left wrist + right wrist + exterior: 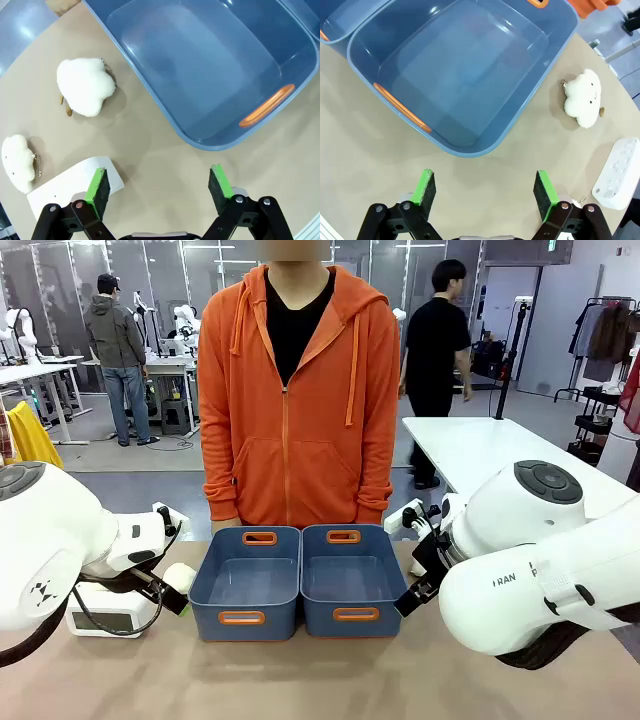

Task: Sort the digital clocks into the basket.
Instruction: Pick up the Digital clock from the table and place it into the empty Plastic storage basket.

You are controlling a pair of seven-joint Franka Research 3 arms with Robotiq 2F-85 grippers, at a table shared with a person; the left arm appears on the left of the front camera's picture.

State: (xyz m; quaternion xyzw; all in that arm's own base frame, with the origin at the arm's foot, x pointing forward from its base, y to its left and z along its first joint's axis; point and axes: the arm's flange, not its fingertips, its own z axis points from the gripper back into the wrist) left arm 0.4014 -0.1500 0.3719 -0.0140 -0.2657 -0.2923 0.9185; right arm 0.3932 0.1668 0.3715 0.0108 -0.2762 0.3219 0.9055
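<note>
Sorting has yet to start: one clock [108,620] lies on the table [320,680] just beside the left gripper [160,182], near the empty basket [245,633]. What looks like a power strip [618,174] lies near the right gripper [485,187]. Both jaws stand wide open, holding nothing. The left jaws should straddle their clock squarely, clear of the plush clouds [85,86].

Two fluffy white cloud-shaped plush toys [85,86] [19,162] lie apart on the tan bench [320,680], the second with a small chain at its side. A third cloud-shaped plush toy [583,97] lies face up. A person in an orange zip hoodie [297,390] stands at the far side.
</note>
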